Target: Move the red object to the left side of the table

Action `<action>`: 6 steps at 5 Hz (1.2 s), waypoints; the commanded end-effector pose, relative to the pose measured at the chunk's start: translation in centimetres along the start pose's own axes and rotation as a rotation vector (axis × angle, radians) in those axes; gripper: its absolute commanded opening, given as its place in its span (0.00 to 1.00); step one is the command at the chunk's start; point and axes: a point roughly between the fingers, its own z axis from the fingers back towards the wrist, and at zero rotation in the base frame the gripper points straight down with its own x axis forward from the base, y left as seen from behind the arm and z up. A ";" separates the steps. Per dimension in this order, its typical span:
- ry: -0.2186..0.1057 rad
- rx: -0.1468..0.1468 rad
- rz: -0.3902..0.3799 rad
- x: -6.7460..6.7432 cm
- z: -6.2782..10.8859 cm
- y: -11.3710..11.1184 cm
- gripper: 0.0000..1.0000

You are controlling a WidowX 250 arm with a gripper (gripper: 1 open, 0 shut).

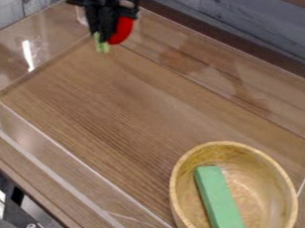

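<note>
Red object point(120, 28) hangs clamped in the gripper point(106, 33) above the table's point(115, 123) far-left corner; small, light and apparently smooth-skinned, it seems best pinched across its rounded middle.

Your gripper point(106, 31) over the table's point(129, 114) far left corner, red object point(123, 26) clamped between its jaws above the surface, bowl point(236, 200) near right, block point(220, 205) inside it.
</note>
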 end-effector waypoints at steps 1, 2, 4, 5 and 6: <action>-0.052 0.040 -0.033 1.1 0.1 3.2 0.00; -0.039 0.044 -0.048 2.1 -0.7 4.8 0.00; -0.014 0.035 -0.014 3.9 -2.7 6.2 0.00; -0.001 0.026 0.035 4.3 -3.8 6.3 0.00; 0.015 0.005 0.057 4.2 -4.5 5.3 1.00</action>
